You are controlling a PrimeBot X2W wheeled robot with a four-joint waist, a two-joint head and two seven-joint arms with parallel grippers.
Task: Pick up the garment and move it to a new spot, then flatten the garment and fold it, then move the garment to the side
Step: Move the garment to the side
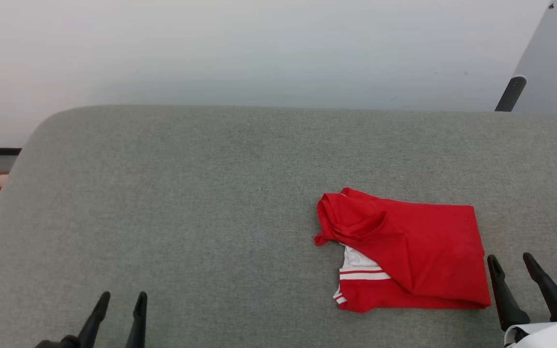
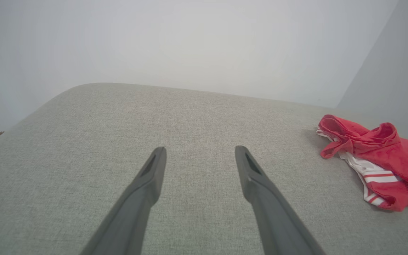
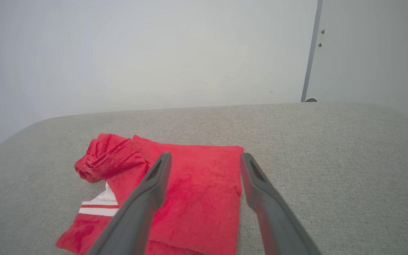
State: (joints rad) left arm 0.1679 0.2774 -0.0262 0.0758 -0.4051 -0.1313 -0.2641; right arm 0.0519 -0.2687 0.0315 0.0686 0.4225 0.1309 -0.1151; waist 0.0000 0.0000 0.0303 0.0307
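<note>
Folded garment [image 1: 418, 251] right of centre on grey surface [image 1: 186, 193]; bare stretch leftward; left gripper [image 1: 124, 295] spread near front edge; right gripper [image 1: 509, 257] spread beside garment's right edge, contact unclear.

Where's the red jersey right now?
In the head view, the garment lies folded on the grey surface, right of centre, beside the open right gripper.

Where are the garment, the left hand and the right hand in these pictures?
garment [image 1: 418, 251]: head view, middle of its folded red panel.
left hand [image 1: 124, 295]: head view, midway between its open fingertips.
right hand [image 1: 509, 257]: head view, midway between its open fingertips.
</note>
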